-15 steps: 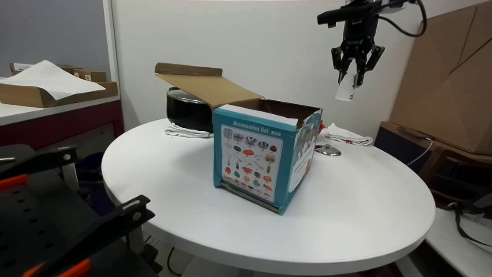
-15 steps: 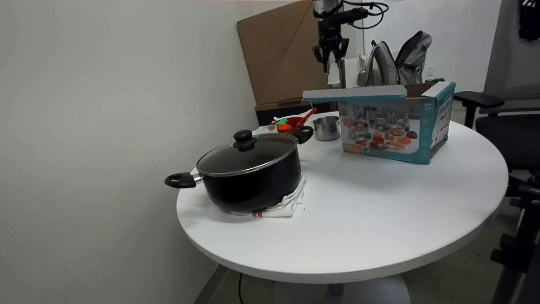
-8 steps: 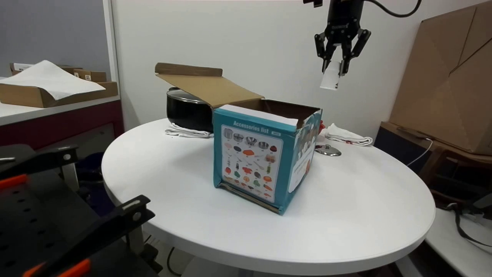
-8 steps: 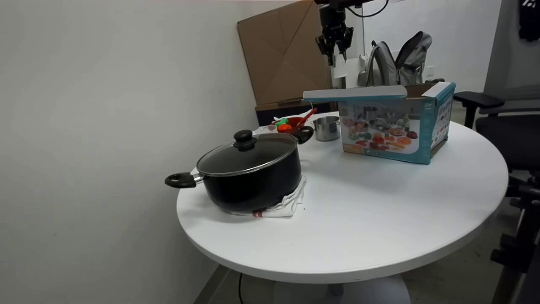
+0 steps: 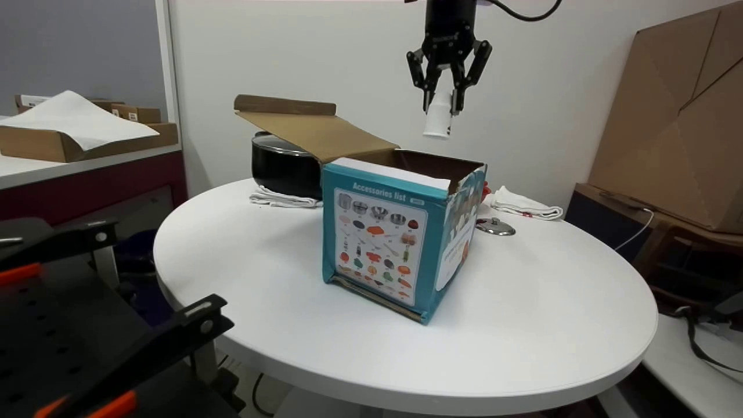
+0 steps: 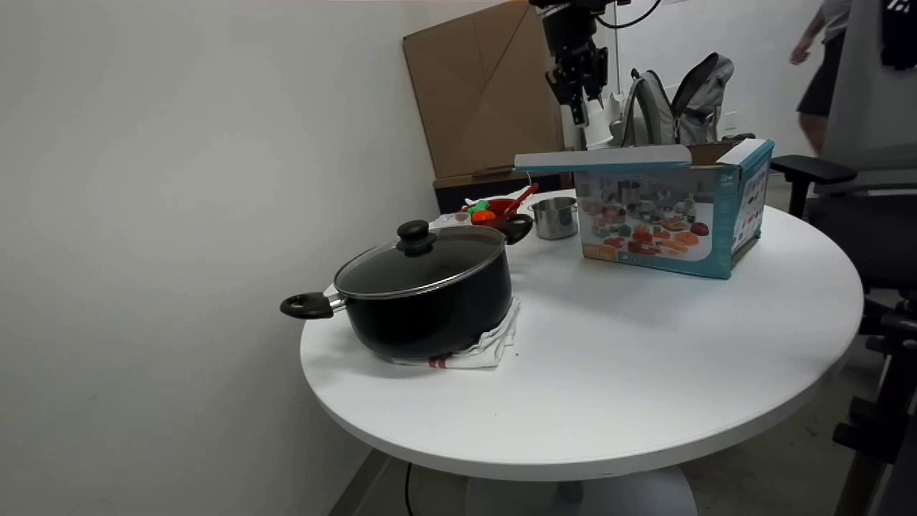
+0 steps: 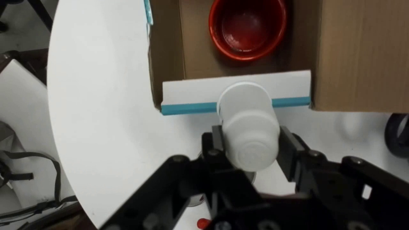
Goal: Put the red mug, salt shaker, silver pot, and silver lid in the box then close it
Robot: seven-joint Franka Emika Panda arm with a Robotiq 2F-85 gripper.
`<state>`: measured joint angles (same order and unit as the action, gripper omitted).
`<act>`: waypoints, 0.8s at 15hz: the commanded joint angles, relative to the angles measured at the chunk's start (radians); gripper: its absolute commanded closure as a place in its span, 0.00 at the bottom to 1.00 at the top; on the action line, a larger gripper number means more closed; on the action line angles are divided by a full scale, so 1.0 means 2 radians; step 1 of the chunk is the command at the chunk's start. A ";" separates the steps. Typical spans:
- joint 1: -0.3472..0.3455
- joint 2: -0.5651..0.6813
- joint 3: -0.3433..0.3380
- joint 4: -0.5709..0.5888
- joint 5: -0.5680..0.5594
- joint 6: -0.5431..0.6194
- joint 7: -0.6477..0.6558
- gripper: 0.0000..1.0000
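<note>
Gripper [image 5: 442, 107]: jaws closed on the sides of the shaker [image 7: 250, 131], raised above the table [image 5: 522, 348], apart from the box [image 5: 377, 249].
Shaker: white, held tilted, broader end downward; in the wrist view this end overlaps the white flap [image 7: 193, 92] along one edge of the box.
Box: blue, open at the top, on the table in both exterior views, set in from the table's edges; brown flap [image 5: 319, 133] spread outward.
Mug [image 7: 247, 32]: red, inside the box, mouth up, partly outside the wrist view.
Lid [image 5: 496, 227]: silver, flat on the table near the box, toward the far edge in an exterior view.
Silver pot [image 6: 555, 219]: upright on the table, between box and a red bowl [image 6: 499, 203] in an exterior view; contact with the box cannot be told.
Black pot [image 6: 430, 315]: covered, standing on a cloth [image 6: 493, 347] by the table edge nearest the wall [image 6: 179, 215].
Second cloth [image 5: 522, 204]: folded, at the table's edge.
</note>
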<state>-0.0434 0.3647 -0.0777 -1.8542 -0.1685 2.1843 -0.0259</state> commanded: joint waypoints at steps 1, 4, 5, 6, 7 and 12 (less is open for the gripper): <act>0.012 -0.100 0.002 -0.123 -0.035 0.038 0.000 0.82; 0.011 -0.142 0.003 -0.189 -0.049 0.068 0.005 0.82; 0.009 -0.150 0.004 -0.204 -0.047 0.077 0.004 0.82; 0.006 -0.151 0.002 -0.216 -0.045 0.091 0.005 0.82; 0.003 -0.152 0.002 -0.227 -0.043 0.109 0.005 0.82; -0.004 -0.114 -0.002 -0.239 -0.045 0.195 0.015 0.82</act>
<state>-0.0466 0.1036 -0.0767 -2.3226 -0.2394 2.4948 -0.0215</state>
